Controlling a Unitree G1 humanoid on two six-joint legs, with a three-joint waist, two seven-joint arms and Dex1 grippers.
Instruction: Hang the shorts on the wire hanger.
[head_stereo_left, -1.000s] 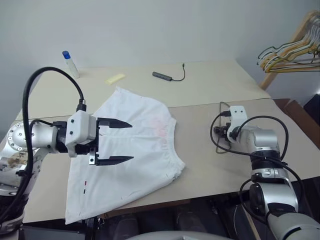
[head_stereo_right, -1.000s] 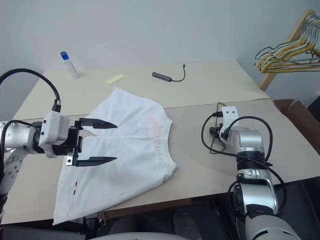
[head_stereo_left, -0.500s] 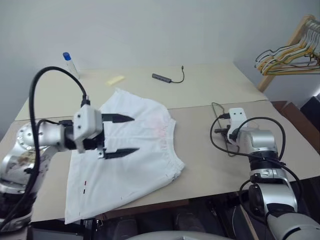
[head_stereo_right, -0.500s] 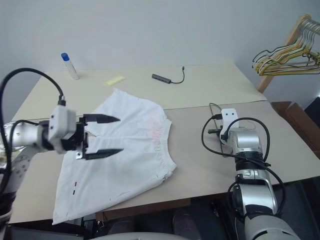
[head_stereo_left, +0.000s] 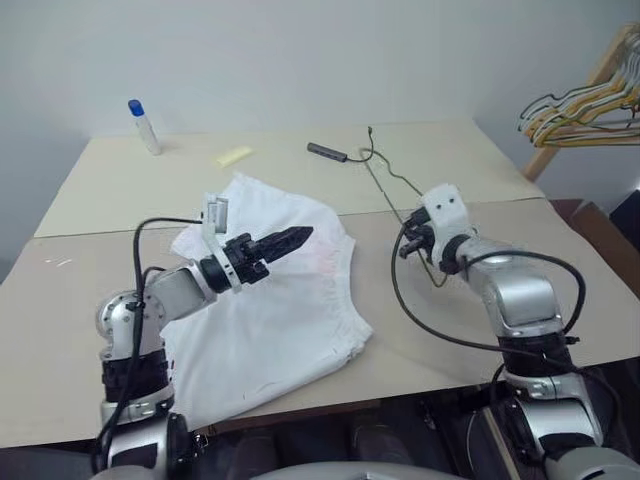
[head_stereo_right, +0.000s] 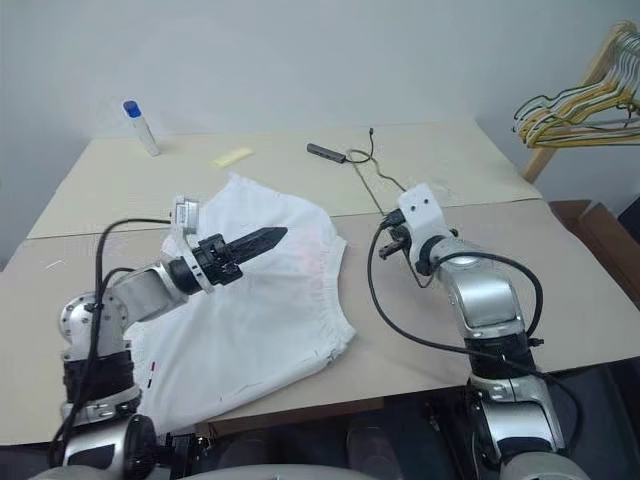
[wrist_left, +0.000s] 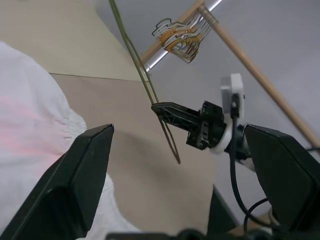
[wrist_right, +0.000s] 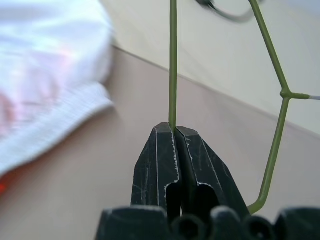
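The right claw (wrist_right: 175, 131) has just clamped onto the wire hanger (wrist_right: 173, 60) and lifted it right of centre; the left claw (head_stereo_left: 275, 243) hovers wide over the shorts (head_stereo_left: 270, 330) lying mid-counter (head_stereo_left: 90, 190), so threading can begin.

Left tool (head_stereo_left: 285, 240) splayed wide, right tool (wrist_right: 175, 131) pinched tight, arms angled inward

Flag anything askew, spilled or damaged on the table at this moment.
Nothing spilled or damaged. The shorts lie rumpled and skewed on the table, and the wire hanger is pinched by the right gripper.
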